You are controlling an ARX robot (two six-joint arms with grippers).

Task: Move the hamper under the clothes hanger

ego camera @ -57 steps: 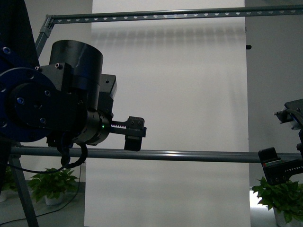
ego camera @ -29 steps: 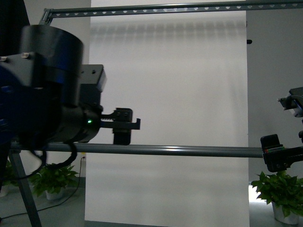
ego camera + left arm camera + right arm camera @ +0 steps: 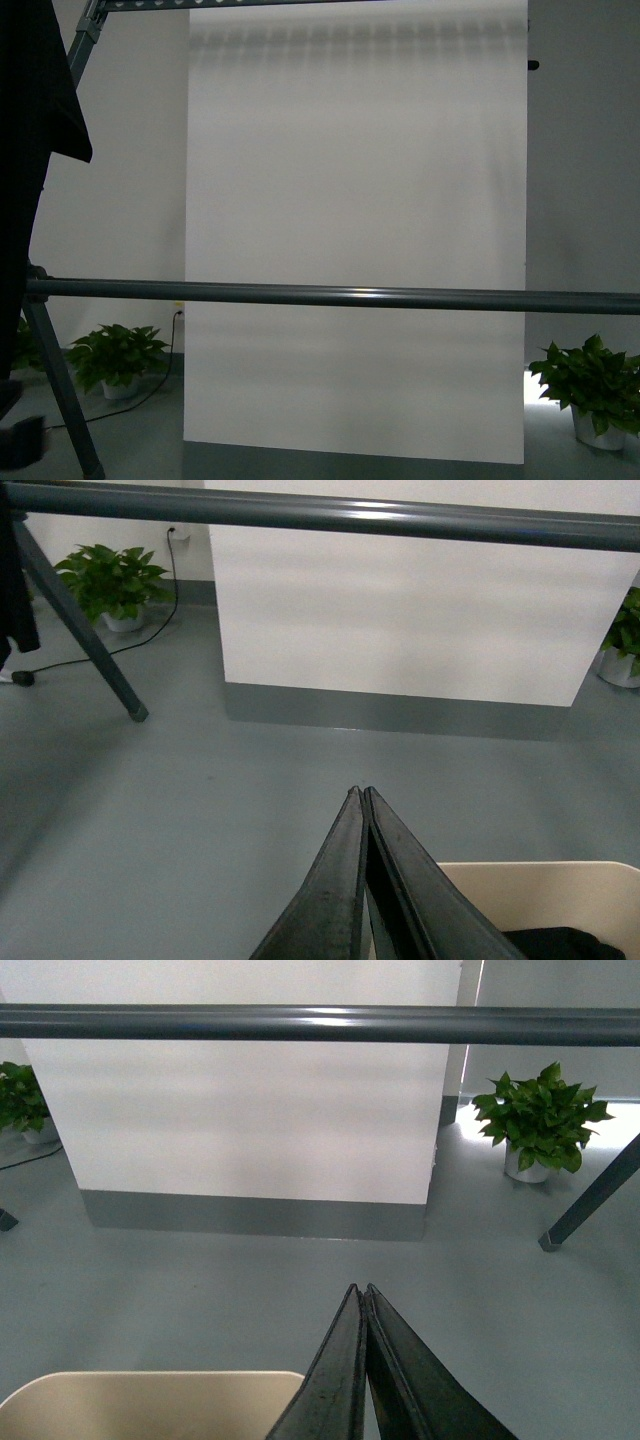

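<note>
Both pinched closed, gripping the hamper: left gripper [image 3: 361,792] tips together on the hamper [image 3: 540,895] rim, right gripper [image 3: 360,1290] same, clothes hanger [image 3: 320,1023] bar beyond.

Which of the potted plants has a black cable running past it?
The left plant by the rack leg; a cable trails beside it. The right plant has none.

The front view faces the white backdrop [image 3: 355,250] across the clothes hanger [image 3: 330,296]; both wrist views look down past that rail, sharing it.
</note>
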